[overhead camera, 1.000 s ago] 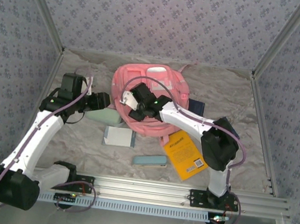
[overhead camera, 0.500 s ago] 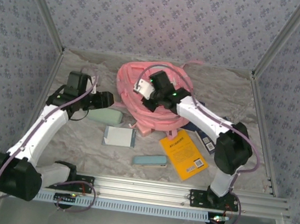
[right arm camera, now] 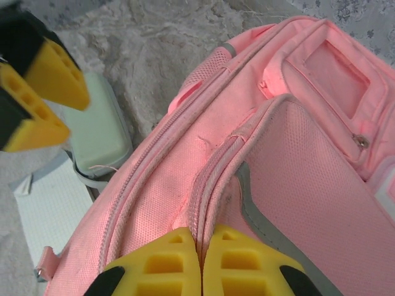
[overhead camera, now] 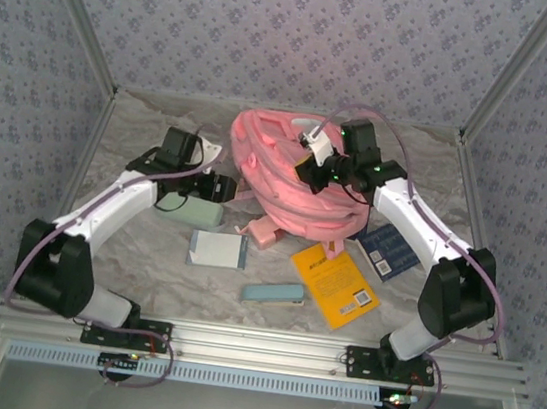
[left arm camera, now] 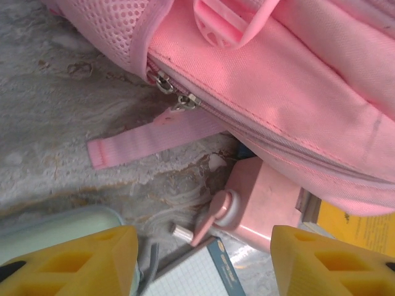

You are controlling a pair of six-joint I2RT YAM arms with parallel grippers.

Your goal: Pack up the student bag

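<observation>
A: Where is the student bag [overhead camera: 287,181] sitting?
B: Twelve o'clock on the worktop [overhead camera: 147,248]; right fingers [right arm camera: 176,262] are pinching its seam, left fingers [left arm camera: 74,259] hanging spread at its nine o'clock.
A: Packing progressing?
B: Barely, I'd say: yellow book [overhead camera: 338,286] and notebook [overhead camera: 217,250] are lying outside.

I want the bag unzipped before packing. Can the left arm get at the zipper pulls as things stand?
Probably yes: the zipper pulls lie exposed ahead of the open left fingers, with only bare table and a loose strap between.
</observation>
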